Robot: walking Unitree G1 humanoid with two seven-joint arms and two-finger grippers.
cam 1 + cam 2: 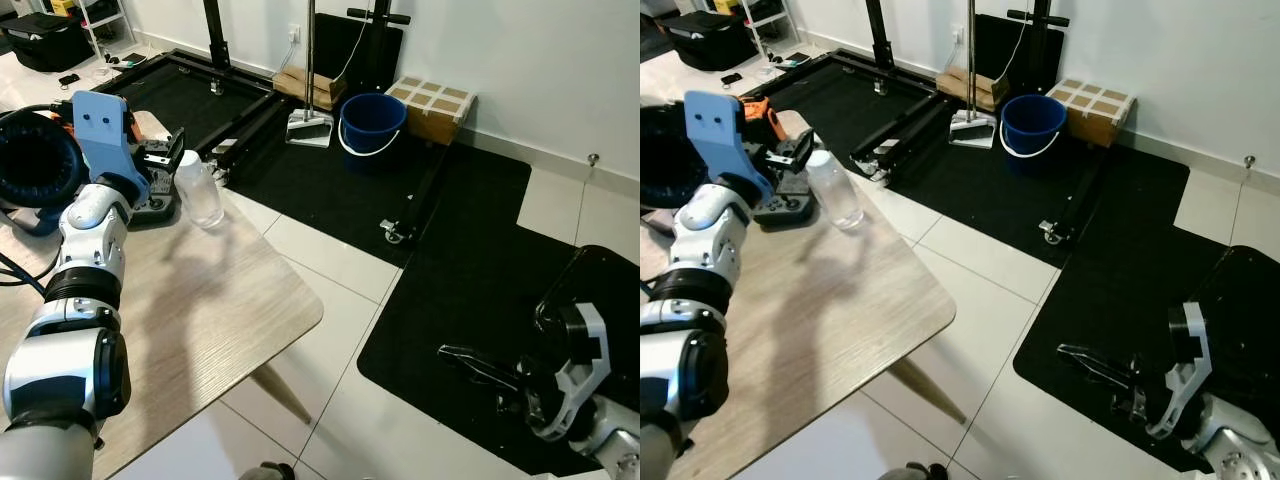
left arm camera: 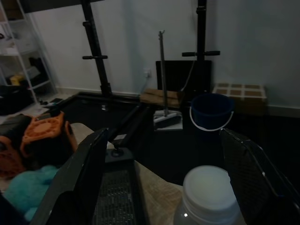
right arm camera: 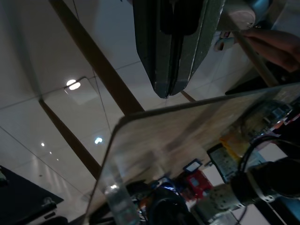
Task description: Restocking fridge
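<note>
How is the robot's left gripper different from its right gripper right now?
The left gripper is raised over the wooden table, fingers spread open around a clear bottle. The right gripper hangs low above the floor beside the table, fingers pressed shut, holding nothing. Both have long black fingers.

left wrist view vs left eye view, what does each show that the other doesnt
The left wrist view alone looks down on the bottle's white cap from between the left gripper's two open black fingers, with an orange case beside them.

The left eye view alone gives the right gripper low over the black floor mat, the wooden table's rounded corner and the whole clear bottle standing on it.

Both share the blue bucket, the dustpan and the cardboard box by the wall.
</note>
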